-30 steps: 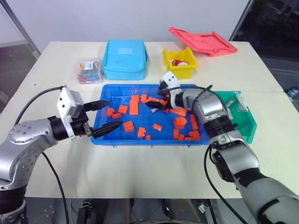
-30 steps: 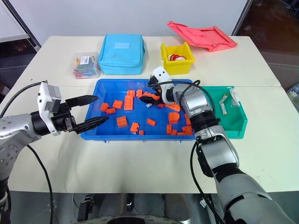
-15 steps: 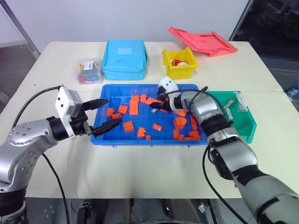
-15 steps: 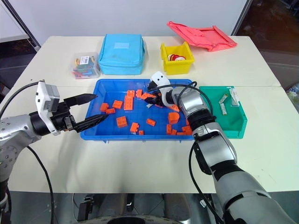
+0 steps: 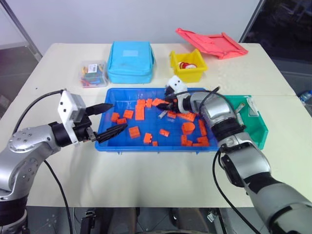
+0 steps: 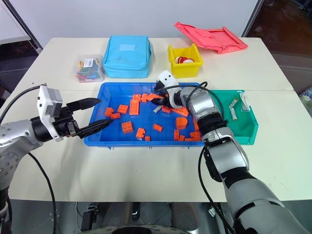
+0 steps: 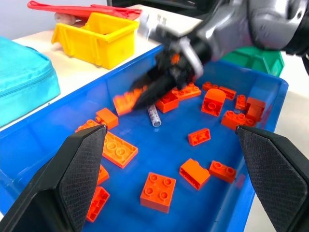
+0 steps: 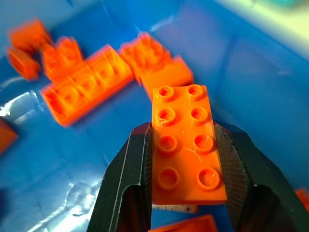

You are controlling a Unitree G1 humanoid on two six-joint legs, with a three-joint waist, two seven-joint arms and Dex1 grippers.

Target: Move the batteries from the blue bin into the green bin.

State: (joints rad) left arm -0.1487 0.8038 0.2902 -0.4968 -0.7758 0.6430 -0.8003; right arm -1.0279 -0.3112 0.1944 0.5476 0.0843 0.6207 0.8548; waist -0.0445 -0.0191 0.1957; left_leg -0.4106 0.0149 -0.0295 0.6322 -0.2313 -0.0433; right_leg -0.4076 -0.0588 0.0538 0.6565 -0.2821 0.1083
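- A battery (image 6: 157,109) lies loose on the floor of the blue bin (image 6: 97,131), upper middle of the head view, among scattered orange blocks (image 6: 127,127).
- It looks light, stiff, smooth and likely to roll; I'd pinch it across its middle.
- The right hand (image 8: 183,159) is clamped on an orange block (image 8: 186,145), just above the battery.
- The left hand (image 5: 110,119) hangs with fingers apart at the bin's left edge.
- Batteries (image 6: 233,113) already lie in the green bin (image 6: 243,136), right; crowding blocks obstruct the pick.
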